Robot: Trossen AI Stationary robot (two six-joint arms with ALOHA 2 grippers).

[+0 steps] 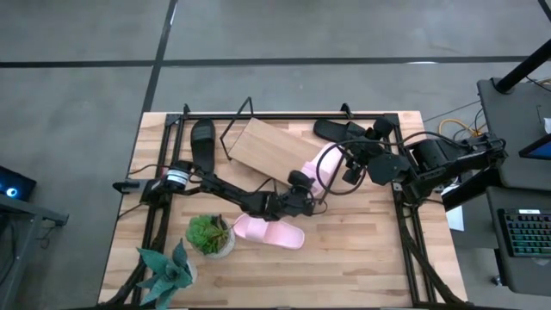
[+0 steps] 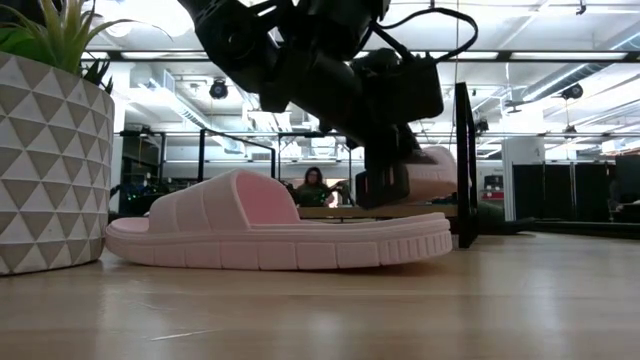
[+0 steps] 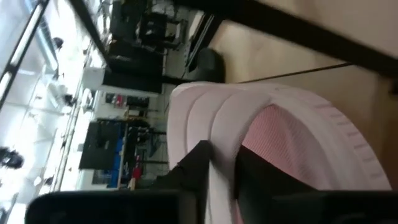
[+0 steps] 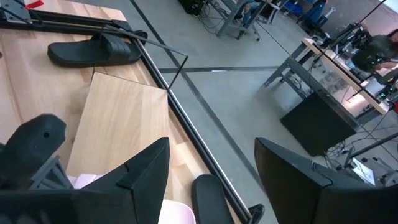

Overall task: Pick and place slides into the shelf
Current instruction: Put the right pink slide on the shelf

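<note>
One pale pink slide (image 1: 269, 231) (image 2: 280, 232) lies sole-down on the tabletop near the middle. My left gripper (image 1: 305, 187) (image 3: 221, 155) (image 2: 385, 185) is shut on the second pink slide (image 1: 324, 165) (image 3: 280, 124) (image 2: 437, 170) to the right of the shelf (image 1: 263, 146) (image 4: 118, 124), whose board sits askew at the far side. One black slide (image 1: 202, 143) (image 4: 93, 46) lies to the left of the shelf. The other black slide (image 1: 340, 131) (image 4: 208, 196) lies at the far edge. My right gripper (image 1: 351, 164) (image 4: 211, 162) hovers open above the held slide's far end and touches nothing. My left gripper holds the pink slide by its wide strap (image 3: 214, 124), at the strap's edge. One finger (image 3: 196, 171) lies on the ribbed outside and the other finger (image 3: 255, 183) reaches inside, under the strap, over the footbed. In the low view the slide shows raised behind the near one.
Two potted plants (image 1: 209, 234) (image 1: 168, 267) stand at the near left; one pot (image 2: 50, 160) fills the low view's left. A black wire frame (image 1: 284, 114) runs along the table's far edge. Cables loop by the right arm (image 1: 430, 164). Bare wood lies at the near right.
</note>
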